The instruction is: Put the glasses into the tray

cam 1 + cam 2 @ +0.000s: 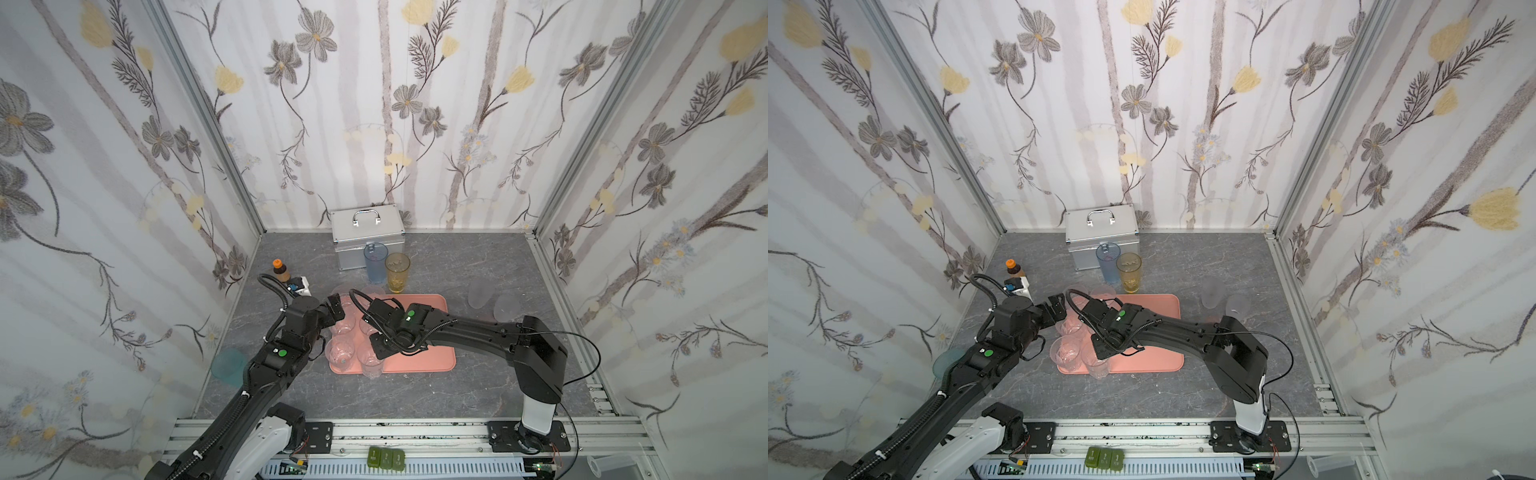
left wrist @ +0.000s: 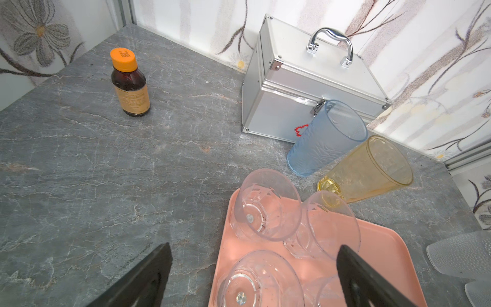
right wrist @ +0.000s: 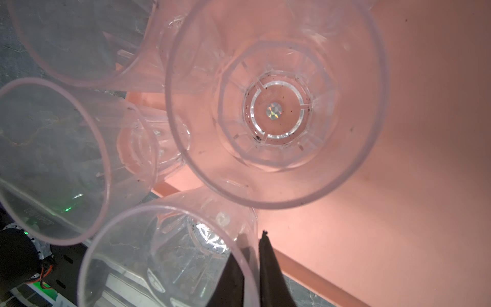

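Observation:
The salmon-pink tray (image 1: pixel 428 353) (image 1: pixel 1158 349) (image 3: pixel 411 172) lies mid-table, and several clear glasses (image 1: pixel 341 351) (image 2: pixel 268 207) stand on its left part. My right gripper (image 1: pixel 376 353) (image 3: pixel 255 236) reaches across the tray and is shut on the wall of a clear glass (image 1: pixel 371 366) (image 1: pixel 1099 366) (image 3: pixel 164 260) at the tray's front rim, one finger inside and one outside. My left gripper (image 1: pixel 337 306) (image 2: pixel 253 245) hangs open over the tray's far left corner, holding nothing. Off the tray stand a blue glass (image 1: pixel 375 262) (image 2: pixel 326 138), an amber one (image 1: pixel 397 272) (image 2: pixel 372 170), two frosted ones (image 1: pixel 478 293) and a teal one (image 1: pixel 228 365).
A silver metal case (image 1: pixel 368 232) (image 2: pixel 305 87) stands against the back wall behind the blue and amber glasses. A brown bottle with an orange cap (image 1: pixel 281 271) (image 2: pixel 129 82) is at the far left. Walls close in the table on three sides.

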Controlling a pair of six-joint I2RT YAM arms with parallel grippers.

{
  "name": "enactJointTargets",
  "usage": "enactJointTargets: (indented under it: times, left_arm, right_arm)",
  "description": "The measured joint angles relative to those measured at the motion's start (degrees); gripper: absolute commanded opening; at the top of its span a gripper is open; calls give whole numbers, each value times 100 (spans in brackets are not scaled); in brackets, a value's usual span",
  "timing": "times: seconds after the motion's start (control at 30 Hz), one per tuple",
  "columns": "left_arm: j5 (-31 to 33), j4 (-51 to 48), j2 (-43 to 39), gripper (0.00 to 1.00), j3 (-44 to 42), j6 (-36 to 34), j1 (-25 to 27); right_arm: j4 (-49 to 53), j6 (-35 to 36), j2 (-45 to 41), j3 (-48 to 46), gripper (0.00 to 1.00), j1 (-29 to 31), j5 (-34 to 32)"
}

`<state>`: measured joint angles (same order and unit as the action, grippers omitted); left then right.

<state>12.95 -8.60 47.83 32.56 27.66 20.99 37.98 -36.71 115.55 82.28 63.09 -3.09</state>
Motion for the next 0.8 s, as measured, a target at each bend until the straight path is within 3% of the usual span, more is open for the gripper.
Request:
enactJointTargets:
  times: [0.27,0.43,0.63,0.8]
  left_arm:
    - [33,-7,175,100,0,85,0]
    - [33,-20,203,100,2,103,0]
    - [28,-24,330,100,122,105,2]
    - [74,-28,404,100,205,85,63]
  right_arm:
    - [-125,-120,-63,-79,11,-4,-496]
    - [-286,-181,37,-15,21,35,-472]
    - [-321,-210,-11,-20,34,42,-83]
    - [-660,-273,-531,-238,40,-328,411]
